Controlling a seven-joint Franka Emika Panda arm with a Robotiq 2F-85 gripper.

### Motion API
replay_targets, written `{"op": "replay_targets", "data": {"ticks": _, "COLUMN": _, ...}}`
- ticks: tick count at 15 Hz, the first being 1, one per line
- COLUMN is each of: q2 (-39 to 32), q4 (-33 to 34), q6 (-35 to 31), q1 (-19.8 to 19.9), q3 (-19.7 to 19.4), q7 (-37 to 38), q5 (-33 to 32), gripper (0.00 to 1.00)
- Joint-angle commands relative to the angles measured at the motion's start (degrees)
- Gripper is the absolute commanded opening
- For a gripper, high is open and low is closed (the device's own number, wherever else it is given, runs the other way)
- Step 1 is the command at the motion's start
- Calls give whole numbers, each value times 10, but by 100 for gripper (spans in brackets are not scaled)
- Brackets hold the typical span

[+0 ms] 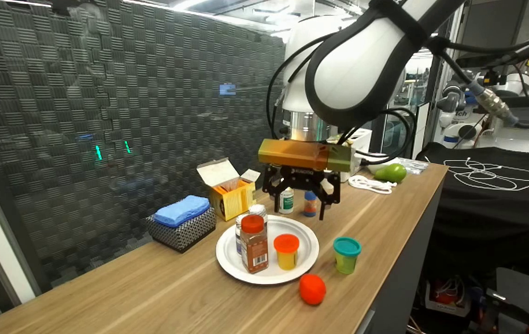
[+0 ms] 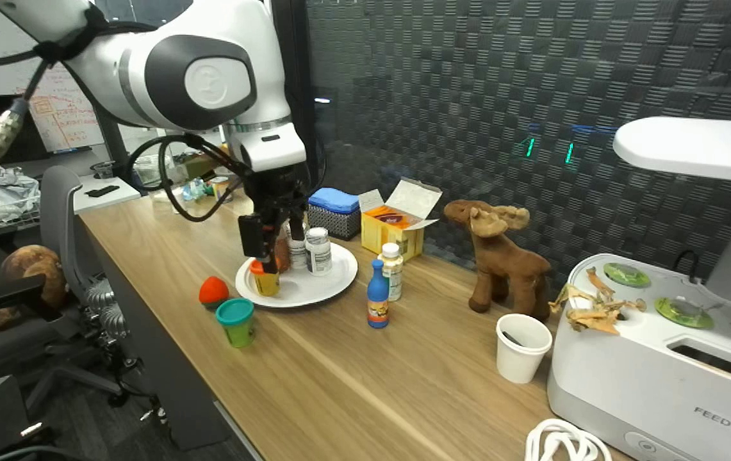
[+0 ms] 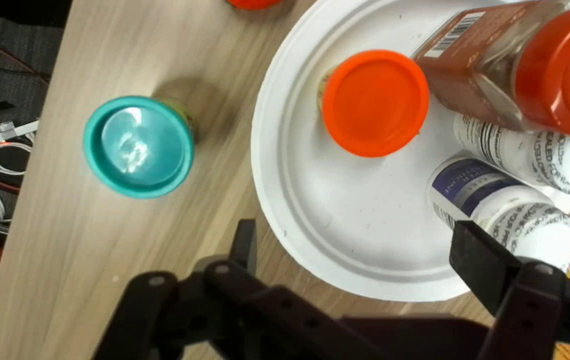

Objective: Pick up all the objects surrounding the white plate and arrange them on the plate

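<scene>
Teal caps the green tub (image 3: 139,147) that I take for my next pick, a choice that is my own reading. It stands upright on the surface (image 2: 365,384), just off the white plate (image 3: 359,215), so its long axis runs vertical and should suit a grasp from above. In the wrist view it lies up and to the left of the fingers (image 3: 245,245), outside the gap between them, toward the surface's open edge; I'd expect to shift across that way before lowering. The fingers are spread wide with nothing between them. My arm (image 1: 361,65) reaches down from above, wrist about vertical, fingers aimed at the surface and hanging clear of it, near the plate's rim. Close by the tub sits a red round thing (image 1: 312,289), which I'd be careful not to nudge. A blue bottle (image 2: 378,296) and a white-capped bottle (image 2: 394,270) also stand off the plate, while an orange-lidded tub (image 3: 373,102) is on it already.
</scene>
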State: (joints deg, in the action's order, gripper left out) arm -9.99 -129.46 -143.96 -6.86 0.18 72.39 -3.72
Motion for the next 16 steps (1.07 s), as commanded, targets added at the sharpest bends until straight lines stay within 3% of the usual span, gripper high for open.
{"op": "replay_targets", "data": {"ticks": 1, "q2": 45, "q4": -9, "q6": 60, "q1": 16, "q3": -3, "q7": -97, "q5": -21, "gripper": 100}}
{"op": "replay_targets", "data": {"ticks": 9, "q2": 54, "q4": -49, "q6": 147, "q1": 48, "q3": -4, "q7": -358, "q5": 3, "gripper": 100}}
{"op": "replay_targets", "data": {"ticks": 16, "q2": 60, "q4": -87, "q6": 135, "q1": 55, "q3": -1, "q7": -442, "q5": 117, "gripper": 100}}
